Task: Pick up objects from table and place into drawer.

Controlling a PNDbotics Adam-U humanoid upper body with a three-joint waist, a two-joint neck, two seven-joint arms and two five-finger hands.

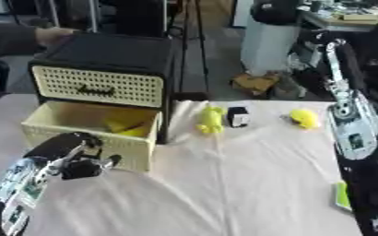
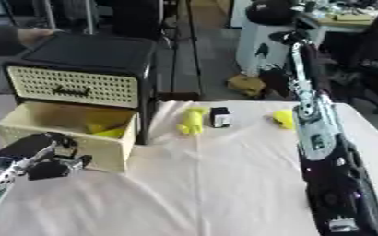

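Hovering my left hand (image 1: 79, 161), fingers curled and empty, before the open drawer (image 1: 95, 133); yellow toys (image 1: 211, 120) wait mid-desk (image 1: 224, 184). Reaching across, my forearm could knock the drawer front.

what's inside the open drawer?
Open drawer holds something yellow near its right side. Its front wall hides the floor nearest the camera, so anything lying there can't be seen.

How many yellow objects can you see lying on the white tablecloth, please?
2 on the cloth: a yellow figure-shaped toy beside the small black-and-white box, and a rounded yellow toy further right. Another yellow item sits inside the open cream drawer; more may be hidden there.
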